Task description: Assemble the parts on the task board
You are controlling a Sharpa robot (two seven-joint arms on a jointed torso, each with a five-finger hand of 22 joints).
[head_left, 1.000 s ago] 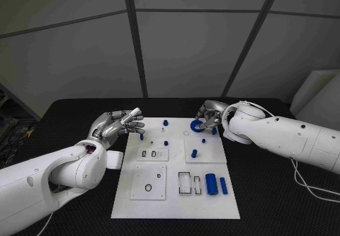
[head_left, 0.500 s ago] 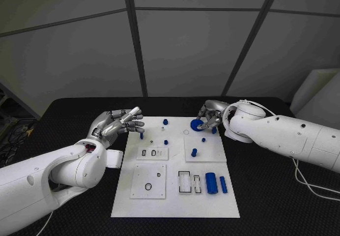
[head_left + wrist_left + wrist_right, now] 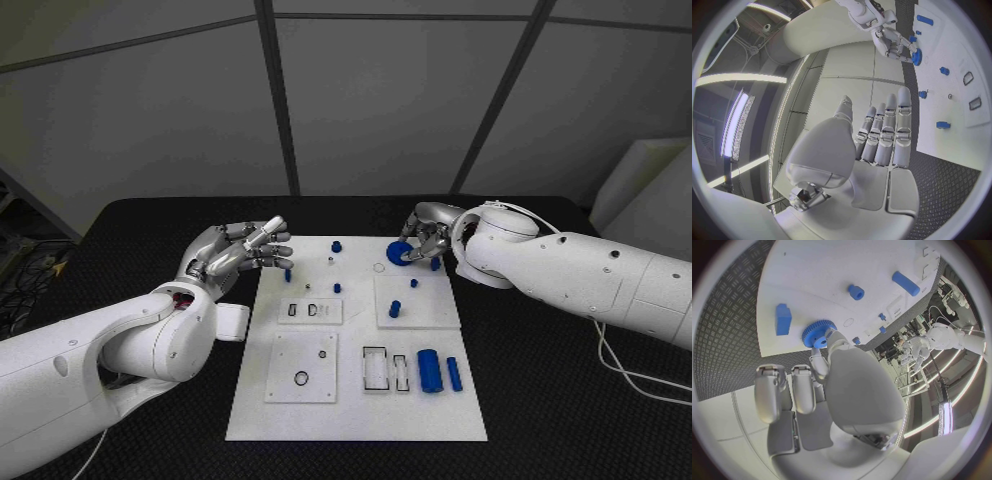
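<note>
At the fingertips of the right hand (image 3: pixel 423 243) sits a blue gear (image 3: pixel 400 253), pinched near the far right corner of the task board (image 3: pixel 355 425). The right wrist view shows it best: the fingers close on the toothed wheel's hub, its toothed rim facing the plate, and it looks to be touching or just above the surface, can't tell which. Just beside that hand, on the side away from the other arm, is a small blue block (image 3: pixel 783 319), and a bit further out a short blue peg (image 3: pixel 856 292) stands up from the plate.

Across the board, the left hand (image 3: pixel 240 251) hovers by the plate's far left edge with fingers apart and nothing in it, well clear of the gear.

Furthest from both hands, toward the robot's body, a fat blue cylinder (image 3: pixel 430 372) and a thinner blue rod (image 3: pixel 454 375) lie side by side next to some rectangular slots.

What I'd worry about: the grip is only a fingertip pinch on a small round hub, so the gear could tilt or spin loose if it's pushed down off-centre. If it's not lined up with its seat it'll probably jam crooked. That block is close enough to get nudged too.
</note>
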